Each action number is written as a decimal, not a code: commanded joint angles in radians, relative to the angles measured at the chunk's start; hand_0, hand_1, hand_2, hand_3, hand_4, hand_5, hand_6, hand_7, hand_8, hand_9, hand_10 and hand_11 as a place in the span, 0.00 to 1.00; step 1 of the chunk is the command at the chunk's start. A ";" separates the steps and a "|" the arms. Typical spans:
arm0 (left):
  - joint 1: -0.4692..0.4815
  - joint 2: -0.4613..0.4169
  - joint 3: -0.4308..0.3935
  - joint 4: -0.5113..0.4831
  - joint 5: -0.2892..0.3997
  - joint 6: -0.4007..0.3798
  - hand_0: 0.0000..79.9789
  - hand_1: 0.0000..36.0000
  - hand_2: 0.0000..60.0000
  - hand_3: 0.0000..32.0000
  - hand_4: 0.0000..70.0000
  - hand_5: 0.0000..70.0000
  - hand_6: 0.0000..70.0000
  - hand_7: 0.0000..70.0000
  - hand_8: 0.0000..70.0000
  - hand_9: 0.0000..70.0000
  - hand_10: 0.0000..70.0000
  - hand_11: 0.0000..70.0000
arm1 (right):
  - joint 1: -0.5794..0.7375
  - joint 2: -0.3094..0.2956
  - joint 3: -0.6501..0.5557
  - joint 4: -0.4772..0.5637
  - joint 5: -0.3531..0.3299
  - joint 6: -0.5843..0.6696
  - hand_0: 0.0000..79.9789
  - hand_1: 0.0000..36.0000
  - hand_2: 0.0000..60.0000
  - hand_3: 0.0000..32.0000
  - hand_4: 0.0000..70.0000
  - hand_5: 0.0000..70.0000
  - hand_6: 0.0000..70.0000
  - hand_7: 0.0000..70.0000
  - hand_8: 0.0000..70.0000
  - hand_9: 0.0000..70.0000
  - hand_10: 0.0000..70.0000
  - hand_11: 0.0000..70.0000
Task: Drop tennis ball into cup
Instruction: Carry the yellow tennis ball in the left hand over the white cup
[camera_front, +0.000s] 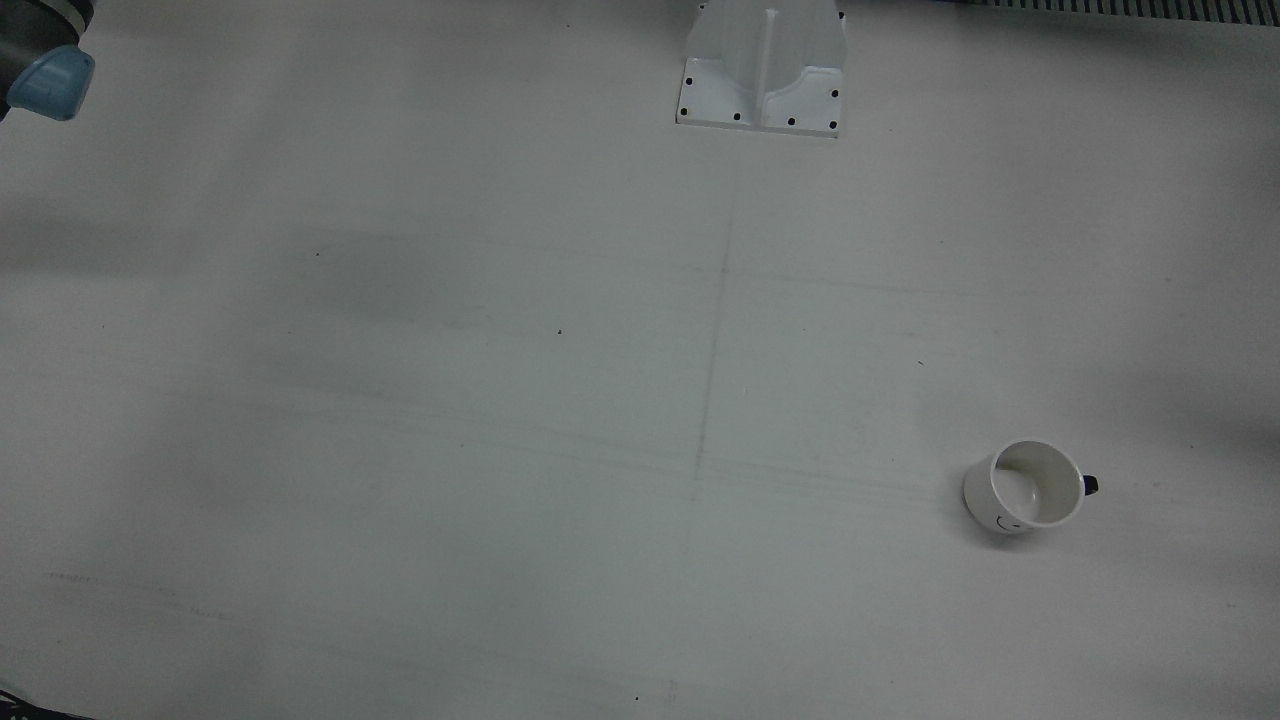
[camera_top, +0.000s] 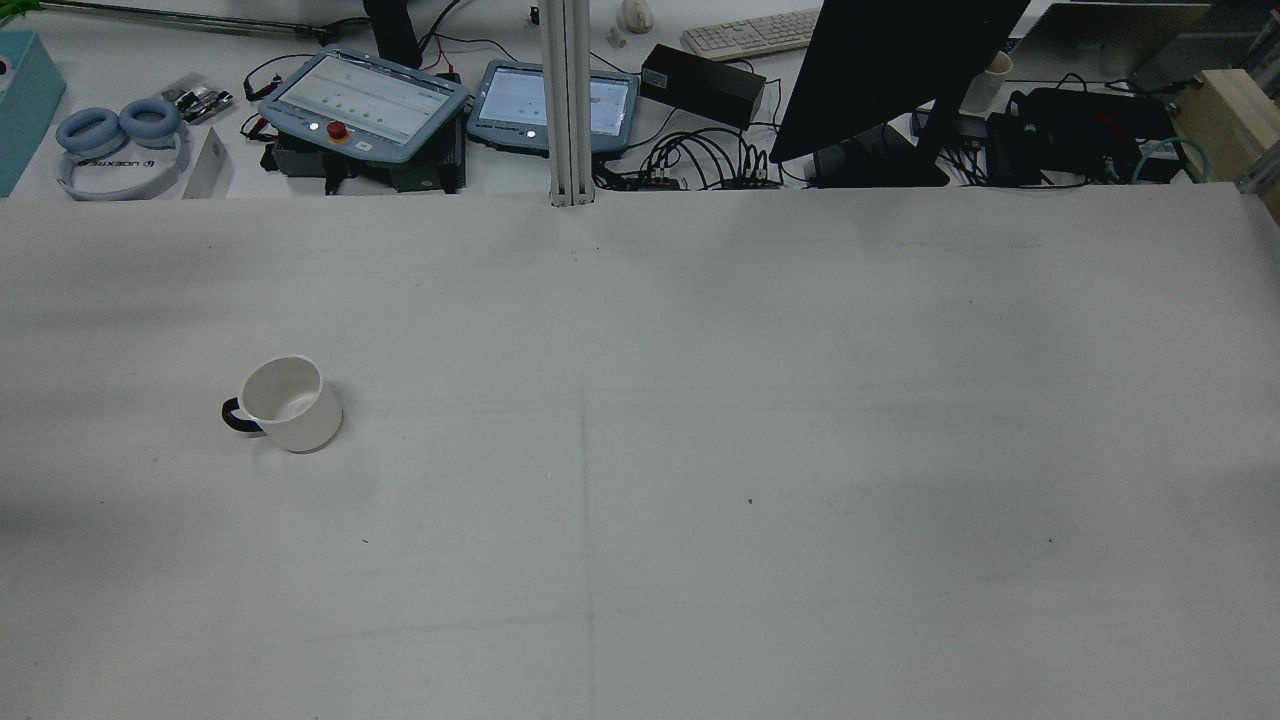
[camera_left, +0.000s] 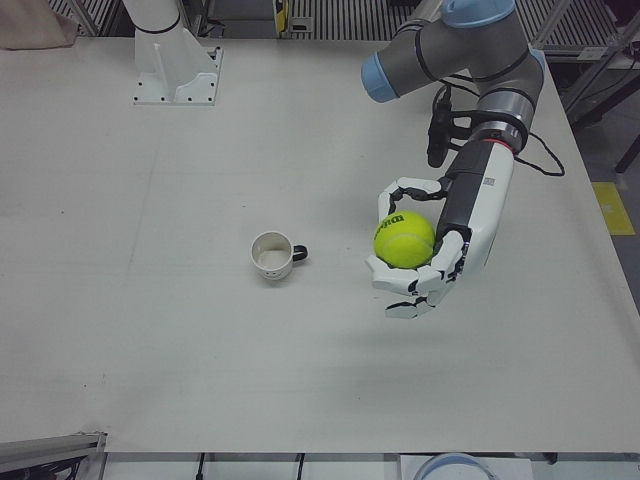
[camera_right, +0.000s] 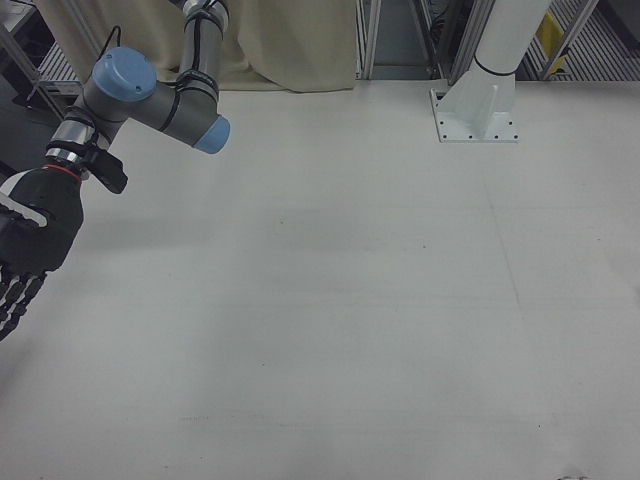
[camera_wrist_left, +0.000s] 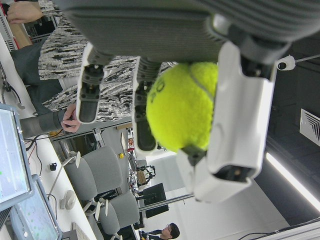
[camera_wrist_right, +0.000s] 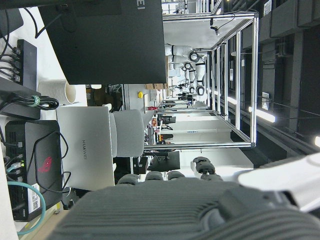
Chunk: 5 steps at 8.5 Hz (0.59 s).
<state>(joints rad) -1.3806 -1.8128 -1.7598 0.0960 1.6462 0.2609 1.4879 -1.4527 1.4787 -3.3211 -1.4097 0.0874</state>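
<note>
We see the left hand (camera_left: 425, 250) gripping the fuzzy yellow ball (camera_left: 404, 241). The glossy white cup (camera_left: 271, 255) stands upright nearby. Right hand (camera_right: 25, 250): cannot tell its state.

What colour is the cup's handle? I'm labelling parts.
Black, on a white cup; the handle shows best in the rear view.

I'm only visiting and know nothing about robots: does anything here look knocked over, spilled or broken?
Nothing stands out. The cup stands upright and empty on the table, with no spill around it. The left hand holds the tennis ball off to the cup's side, not yet over it.
</note>
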 joint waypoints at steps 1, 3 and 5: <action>0.102 0.035 -0.025 -0.040 0.015 -0.003 1.00 1.00 1.00 1.00 0.14 0.48 1.00 0.97 0.68 0.60 0.26 0.43 | 0.000 0.000 0.000 0.000 0.000 0.000 0.00 0.00 0.00 0.00 0.00 0.00 0.00 0.00 0.00 0.00 0.00 0.00; 0.268 0.053 -0.043 -0.047 0.037 0.018 1.00 1.00 1.00 1.00 0.11 0.49 1.00 0.96 0.69 0.60 0.27 0.44 | 0.000 0.000 0.000 0.000 0.000 0.000 0.00 0.00 0.00 0.00 0.00 0.00 0.00 0.00 0.00 0.00 0.00 0.00; 0.372 0.053 -0.037 -0.048 0.029 0.089 1.00 1.00 1.00 1.00 0.06 0.50 1.00 0.92 0.70 0.60 0.27 0.44 | 0.000 0.000 0.000 0.000 0.000 0.000 0.00 0.00 0.00 0.00 0.00 0.00 0.00 0.00 0.00 0.00 0.00 0.00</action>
<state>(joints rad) -1.1310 -1.7627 -1.7990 0.0513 1.6787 0.2877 1.4879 -1.4527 1.4788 -3.3211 -1.4097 0.0874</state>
